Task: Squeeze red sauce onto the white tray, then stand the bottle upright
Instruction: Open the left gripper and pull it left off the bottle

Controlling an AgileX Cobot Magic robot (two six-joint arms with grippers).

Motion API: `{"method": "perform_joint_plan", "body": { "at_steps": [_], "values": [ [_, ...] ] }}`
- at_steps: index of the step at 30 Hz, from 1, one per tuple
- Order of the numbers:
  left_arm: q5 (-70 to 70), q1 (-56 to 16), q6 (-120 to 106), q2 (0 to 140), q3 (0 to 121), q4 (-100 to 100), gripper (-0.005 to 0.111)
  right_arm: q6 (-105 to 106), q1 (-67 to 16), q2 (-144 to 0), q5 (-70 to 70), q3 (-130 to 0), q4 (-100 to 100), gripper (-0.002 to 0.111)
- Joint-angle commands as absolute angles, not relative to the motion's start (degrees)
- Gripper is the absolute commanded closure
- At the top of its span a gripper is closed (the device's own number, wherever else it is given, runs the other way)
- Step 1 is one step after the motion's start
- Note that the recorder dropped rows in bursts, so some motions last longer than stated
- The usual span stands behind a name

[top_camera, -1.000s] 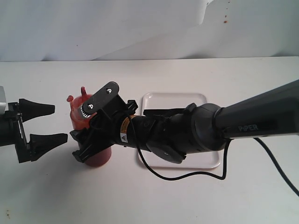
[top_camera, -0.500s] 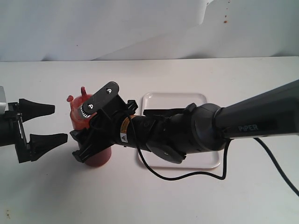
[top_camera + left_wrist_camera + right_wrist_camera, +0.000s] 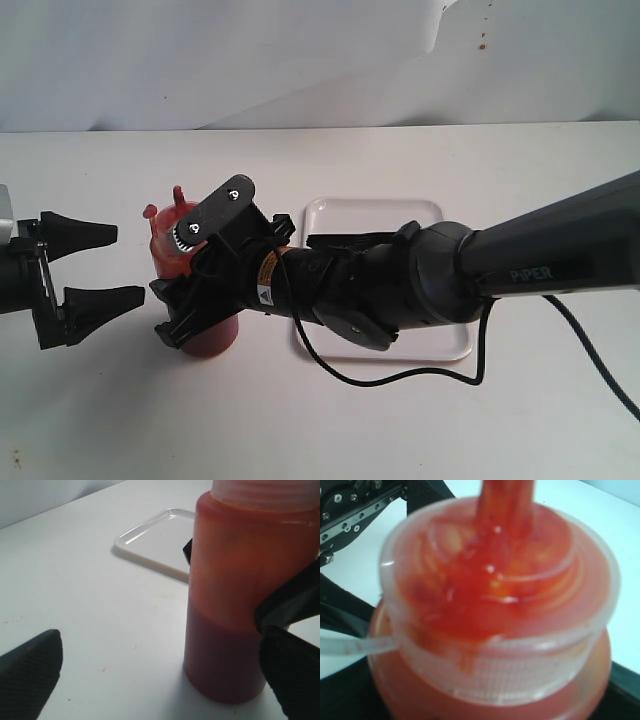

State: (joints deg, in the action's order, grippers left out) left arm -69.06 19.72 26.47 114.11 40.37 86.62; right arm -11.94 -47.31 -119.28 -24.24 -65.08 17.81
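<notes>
Red-tinted bottle (image 3: 208, 338) stays put on the counter (image 3: 400, 430), right fingers (image 3: 180, 325) still clasping it, left fingers (image 3: 90, 232) spread empty, so we judge squeezing onto the tray (image 3: 370, 212) unstarted.

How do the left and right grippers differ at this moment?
The left gripper is open and empty; the right gripper has its jaws on either side of the bottle, apparently gripping it. The left gripper sits clear of the bottle, pointing at it; the right gripper reaches it from across the tray. Both are black.
</notes>
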Motion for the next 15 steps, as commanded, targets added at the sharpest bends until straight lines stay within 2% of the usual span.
{"method": "perform_joint_plan", "body": {
  "at_steps": [1,4,5,8,9,10,15],
  "values": [
    [-70.0,19.7,26.9,113.6,40.3,86.7,0.002,-12.2,-47.4,-118.9,-25.2,-65.5,17.5,0.100],
    [-70.0,19.7,26.9,113.6,40.3,86.7,0.002,-12.2,-47.4,-118.9,-25.2,-65.5,17.9,0.078],
    [-70.0,19.7,26.9,113.6,40.3,86.7,0.002,-12.2,-47.4,-118.9,-25.2,-65.5,17.9,0.066],
    [-70.0,19.7,26.9,113.6,40.3,86.7,0.002,-12.2,-47.4,-118.9,-25.2,-65.5,17.4,0.019],
    [-70.0,19.7,26.9,113.6,40.3,86.7,0.002,-12.2,-47.4,-118.9,-25.2,-65.5,17.0,0.006],
    [-70.0,19.7,26.9,113.6,40.3,86.7,0.002,-12.2,-47.4,-118.9,-25.2,-65.5,17.0,0.003],
    [-70.0,19.7,26.9,113.6,40.3,86.7,0.002,-12.2,-47.4,-118.9,-25.0,-65.5,17.0,0.003]
  ]
}}
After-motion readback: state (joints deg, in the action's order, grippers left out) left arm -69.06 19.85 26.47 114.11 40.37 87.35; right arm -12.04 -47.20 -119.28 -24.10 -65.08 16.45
